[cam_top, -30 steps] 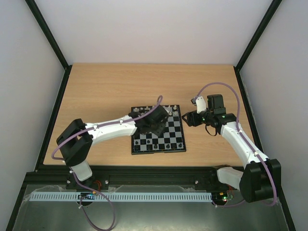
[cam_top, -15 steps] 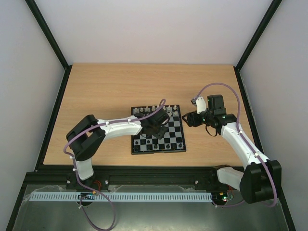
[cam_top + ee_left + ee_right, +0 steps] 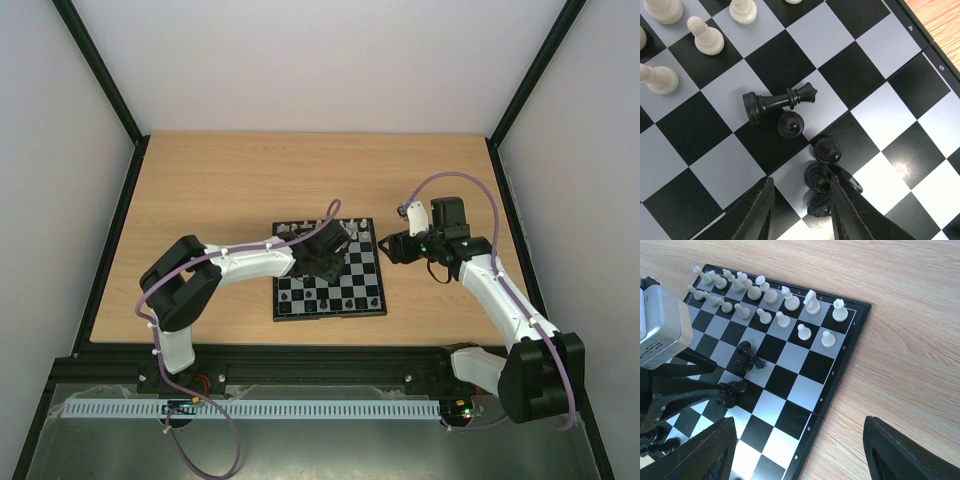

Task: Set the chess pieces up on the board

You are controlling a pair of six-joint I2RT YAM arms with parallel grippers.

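The board [image 3: 330,315] lies mid-table, with white chess pieces [image 3: 300,228] in rows along its far edge. In the right wrist view the white pieces [image 3: 770,295] stand upright in two rows. My left gripper [image 3: 800,181] hovers low over the board's [image 3: 870,75] middle, open. An upright black pawn [image 3: 817,176] sits against its right finger's inner side, with a gap to the left finger. A black piece [image 3: 775,102] lies toppled beside a pawn [image 3: 790,124]. My right gripper [image 3: 797,422] is wide open over the board's [image 3: 840,370] right edge, holding nothing.
More black pieces [image 3: 320,298] stand near the board's near edge. Another black piece [image 3: 660,446] lies toppled at the lower left of the right wrist view. Bare wooden table [image 3: 220,190] surrounds the board. A black frame rail [image 3: 110,240] and white walls bound the table.
My left arm's elbow has swung in toward the board, while its gripper stayed over the board's middle, dipping nearer and moving back. The right arm has not moved.
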